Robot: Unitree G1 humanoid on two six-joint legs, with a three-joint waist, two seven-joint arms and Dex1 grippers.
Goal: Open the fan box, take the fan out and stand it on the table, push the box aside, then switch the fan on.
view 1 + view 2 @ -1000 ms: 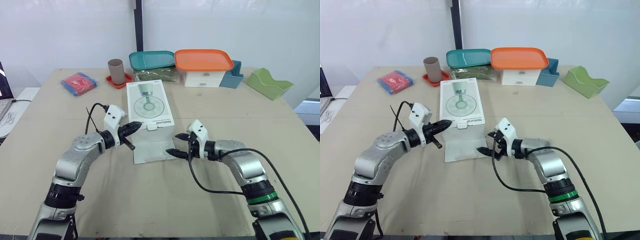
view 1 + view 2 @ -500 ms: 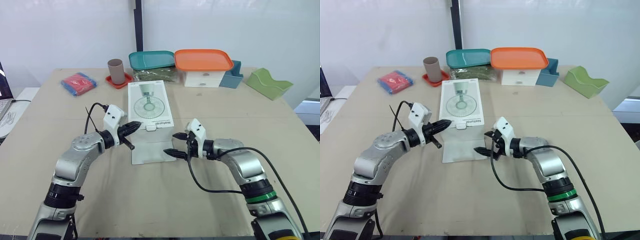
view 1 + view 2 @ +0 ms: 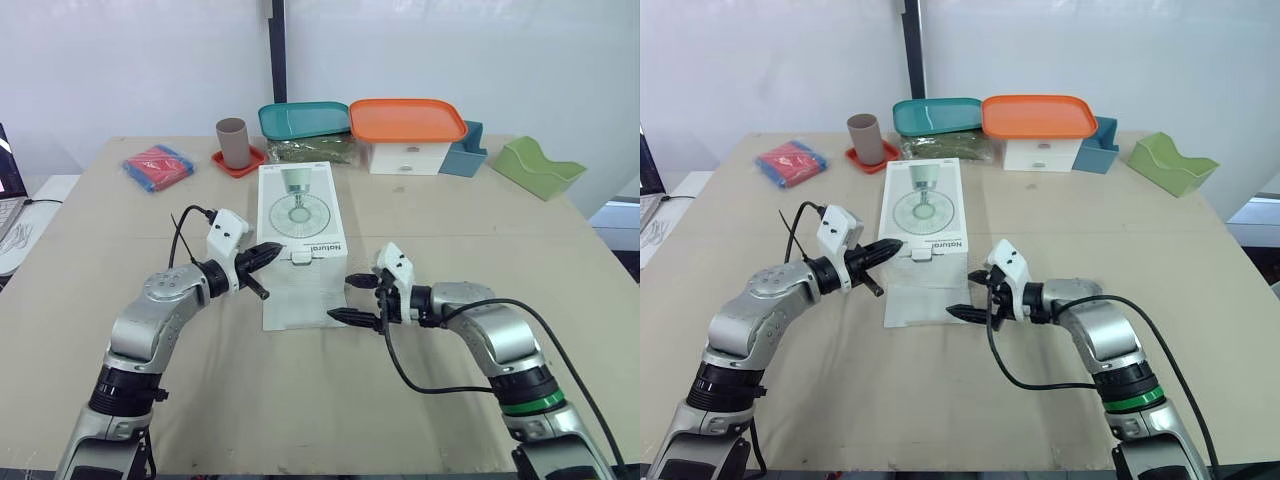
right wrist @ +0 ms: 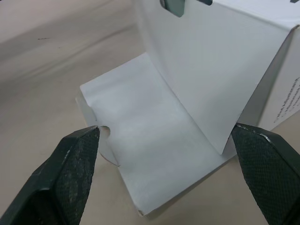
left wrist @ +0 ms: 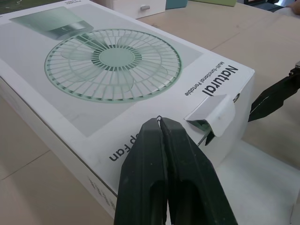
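Fan box (image 3: 297,235) lies lengthwise away from the robot, its lowered near-end flap (image 3: 300,308) just ahead of the released right hand (image 3: 342,298), while the left hand (image 3: 272,250) is clenched at the near-left corner.

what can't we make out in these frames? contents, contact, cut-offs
- Fan: hidden inside the fan box; in the right wrist view its upright end face covers the opening.
- Whether the left gripper touches the box top: in the left wrist view its own shut fingers cover the spot.
- Dark object at the left eye view's left edge: cut off, unidentifiable.
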